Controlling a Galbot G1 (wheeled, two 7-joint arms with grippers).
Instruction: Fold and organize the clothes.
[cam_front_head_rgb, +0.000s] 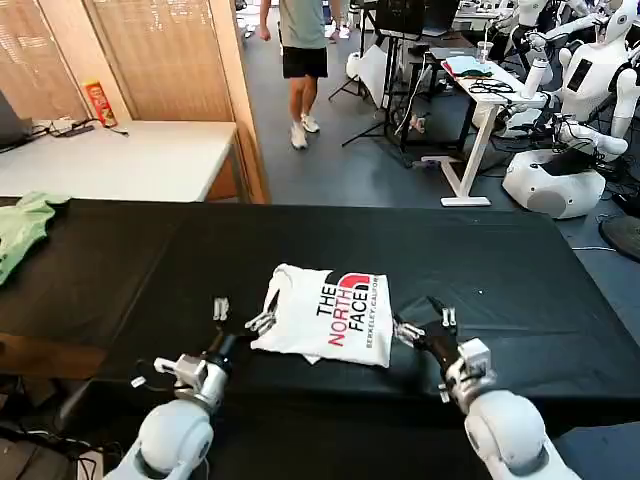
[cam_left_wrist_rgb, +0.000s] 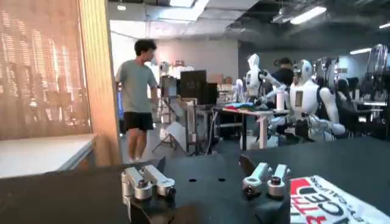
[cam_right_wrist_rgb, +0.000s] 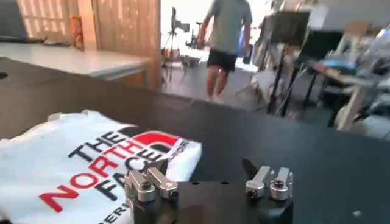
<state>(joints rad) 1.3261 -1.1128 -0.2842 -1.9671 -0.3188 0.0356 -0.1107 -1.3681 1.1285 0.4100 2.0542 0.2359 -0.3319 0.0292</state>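
The clothes, a white T-shirt (cam_front_head_rgb: 325, 315) with a black and red "THE NORTH FACE" print facing up, lie folded into a compact rectangle on the black table (cam_front_head_rgb: 500, 270). My left gripper (cam_front_head_rgb: 241, 315) sits open at the shirt's left edge, one finger close to the cloth. In the left wrist view this gripper (cam_left_wrist_rgb: 206, 181) holds nothing, and the shirt (cam_left_wrist_rgb: 329, 201) lies just beside it. My right gripper (cam_front_head_rgb: 428, 325) is open at the shirt's right edge. Its wrist view shows that gripper (cam_right_wrist_rgb: 209, 181) over bare table, with the shirt (cam_right_wrist_rgb: 79, 164) next to one finger.
A light green garment (cam_front_head_rgb: 22, 225) lies at the table's far left edge. Behind it stands a white table (cam_front_head_rgb: 120, 160) with a red can. The black table has free room right of and behind the shirt.
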